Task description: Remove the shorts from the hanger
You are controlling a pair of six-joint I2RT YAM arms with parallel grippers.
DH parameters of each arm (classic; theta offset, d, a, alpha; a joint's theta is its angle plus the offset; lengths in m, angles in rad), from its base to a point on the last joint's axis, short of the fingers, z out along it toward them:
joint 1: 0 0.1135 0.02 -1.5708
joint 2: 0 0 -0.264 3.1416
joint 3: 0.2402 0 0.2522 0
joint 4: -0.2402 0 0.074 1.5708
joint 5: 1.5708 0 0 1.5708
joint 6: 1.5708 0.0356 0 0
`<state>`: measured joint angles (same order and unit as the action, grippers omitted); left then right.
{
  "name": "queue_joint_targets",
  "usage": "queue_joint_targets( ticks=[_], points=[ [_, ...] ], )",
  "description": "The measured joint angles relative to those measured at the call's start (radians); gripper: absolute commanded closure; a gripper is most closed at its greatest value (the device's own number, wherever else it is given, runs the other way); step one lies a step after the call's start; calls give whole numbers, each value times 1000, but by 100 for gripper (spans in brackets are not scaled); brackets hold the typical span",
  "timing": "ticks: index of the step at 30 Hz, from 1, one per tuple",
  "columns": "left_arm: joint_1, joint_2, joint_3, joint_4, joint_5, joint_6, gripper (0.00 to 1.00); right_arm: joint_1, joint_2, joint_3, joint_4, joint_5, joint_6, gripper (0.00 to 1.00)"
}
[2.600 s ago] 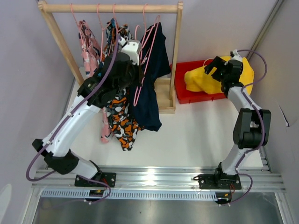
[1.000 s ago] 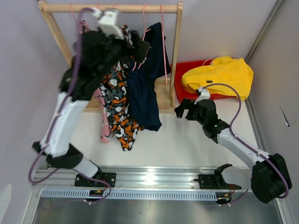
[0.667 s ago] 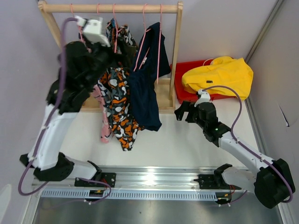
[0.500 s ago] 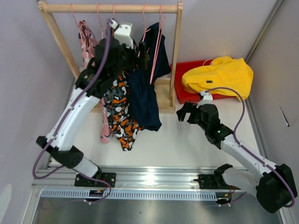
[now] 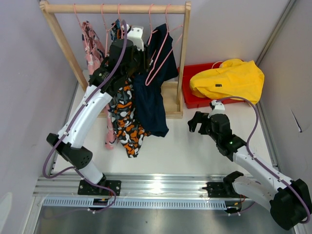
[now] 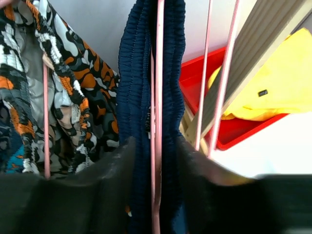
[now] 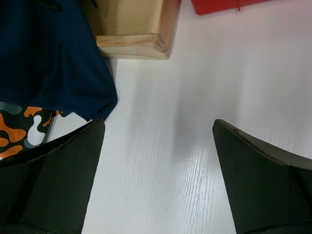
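Nearest me, the right gripper (image 7: 157, 131) hangs low over the table (image 7: 209, 87), fingers spread wide with nothing between them. The hem of the navy shorts (image 6: 129, 97) is just off to its left, but the waistband is well above and away from it. So the left arm is the one placed for this.

Further back, at the rack (image 5: 117, 8), the left gripper (image 6: 156, 144) has its fingers closing on either side of the bunched navy waistband. The shorts hang straight down with their long axis vertical, running right through the gap. The pink hanger (image 6: 159, 73) wire runs down that same gap in front of the cloth, so I judge I may pinch wire as well. The camouflage shorts (image 6: 92, 83) hang just to the left. Farthest right, the yellow shorts (image 5: 229, 80) lie over the red bin (image 5: 190, 100).
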<state>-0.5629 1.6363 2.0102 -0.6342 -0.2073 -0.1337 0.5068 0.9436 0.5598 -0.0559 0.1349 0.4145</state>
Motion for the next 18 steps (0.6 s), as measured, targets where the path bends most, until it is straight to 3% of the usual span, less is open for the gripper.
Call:
queue_joint_targets(
  ticks=[1, 2, 4, 5, 18],
  points=[
    [0, 0, -2, 4, 0, -2, 72, 0, 0, -1, 0, 0, 0, 1],
    [0, 0, -3, 6, -1, -6, 76, 0, 0, -3, 0, 0, -1, 0],
    [2, 0, -5, 9, -2, -3, 96, 0, 0, -6, 0, 0, -1, 1],
    [2, 0, -5, 11, 0, -2, 100, 0, 0, -7, 0, 0, -1, 1],
    [5, 19, 82, -75, 0, 29, 100, 0, -1, -18, -2, 1, -5, 1]
  ],
)
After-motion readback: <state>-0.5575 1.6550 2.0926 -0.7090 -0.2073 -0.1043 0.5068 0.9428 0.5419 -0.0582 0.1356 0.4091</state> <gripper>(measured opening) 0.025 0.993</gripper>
